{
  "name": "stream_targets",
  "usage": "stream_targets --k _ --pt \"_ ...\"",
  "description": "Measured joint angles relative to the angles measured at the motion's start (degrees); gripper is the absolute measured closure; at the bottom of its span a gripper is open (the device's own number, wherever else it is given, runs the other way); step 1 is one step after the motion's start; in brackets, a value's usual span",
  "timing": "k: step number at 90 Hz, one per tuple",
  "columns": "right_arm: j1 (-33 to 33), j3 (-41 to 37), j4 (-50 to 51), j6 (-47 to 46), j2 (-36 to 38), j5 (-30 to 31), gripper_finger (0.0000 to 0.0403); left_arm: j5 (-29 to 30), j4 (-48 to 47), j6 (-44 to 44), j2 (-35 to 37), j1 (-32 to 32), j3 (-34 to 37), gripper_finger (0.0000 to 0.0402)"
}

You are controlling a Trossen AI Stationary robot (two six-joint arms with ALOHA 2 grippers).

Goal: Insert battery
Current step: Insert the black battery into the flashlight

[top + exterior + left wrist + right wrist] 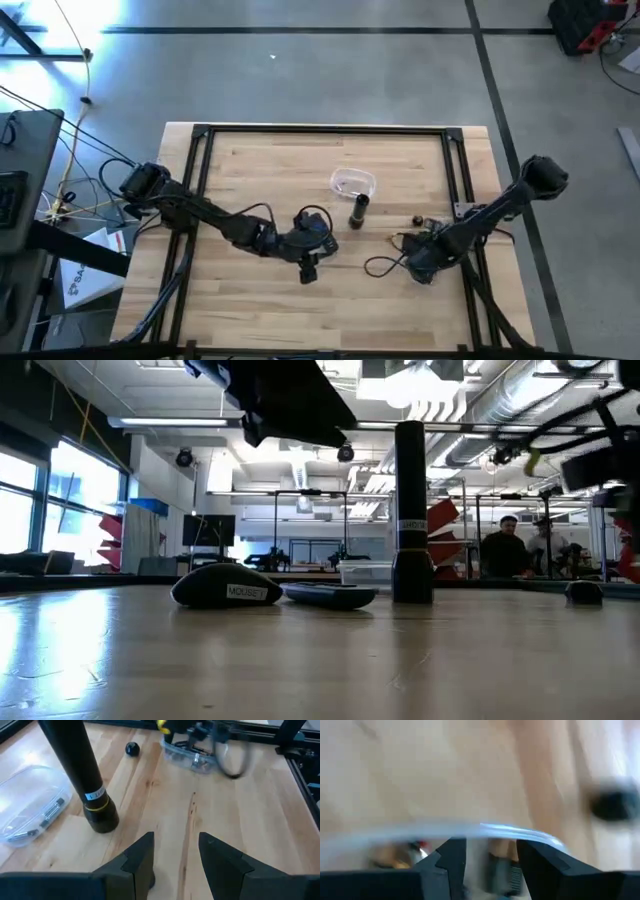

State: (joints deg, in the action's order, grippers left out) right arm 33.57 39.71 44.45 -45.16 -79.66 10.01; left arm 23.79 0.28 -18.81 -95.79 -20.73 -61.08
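A black flashlight stands upright on its wide end near the table's middle. Beside it on the far side lies a clear container with batteries in it. A small black cap rests on the wood to the right. My left gripper hovers open on the near side of the flashlight, nothing between its fingers. My right gripper is open, low over a second clear container. The right wrist view is blurred, and small things show between the fingers.
A black metal frame runs round the wooden table top. A loop of dark cable lies by my right gripper. In the low view a dark domed thing and a flat dark thing sit left of the flashlight. People stand in the room behind.
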Motion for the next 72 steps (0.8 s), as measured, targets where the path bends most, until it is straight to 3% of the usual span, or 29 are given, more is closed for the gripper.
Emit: stream_targets --k 11,24,49,72 --pt "0.6 2.3 -6.9 4.6 -1.3 -1.8 0.0261 0.0 0.1 0.0 0.0 0.0 0.0 0.0265" --pt "4.1 3.6 -7.6 3.2 -1.8 -4.4 0.0261 0.0 0.1 0.1 0.0 0.0 0.0 0.0265" --pt "10.5 3.6 7.2 -8.7 -1.6 -9.1 0.0261 0.0 0.1 1.4 0.0 0.8 0.0 0.0265" --pt "11.6 3.6 19.0 -8.8 -1.6 -8.7 0.0261 -0.6 0.2 2.5 0.0 1.7 0.0 0.0265"
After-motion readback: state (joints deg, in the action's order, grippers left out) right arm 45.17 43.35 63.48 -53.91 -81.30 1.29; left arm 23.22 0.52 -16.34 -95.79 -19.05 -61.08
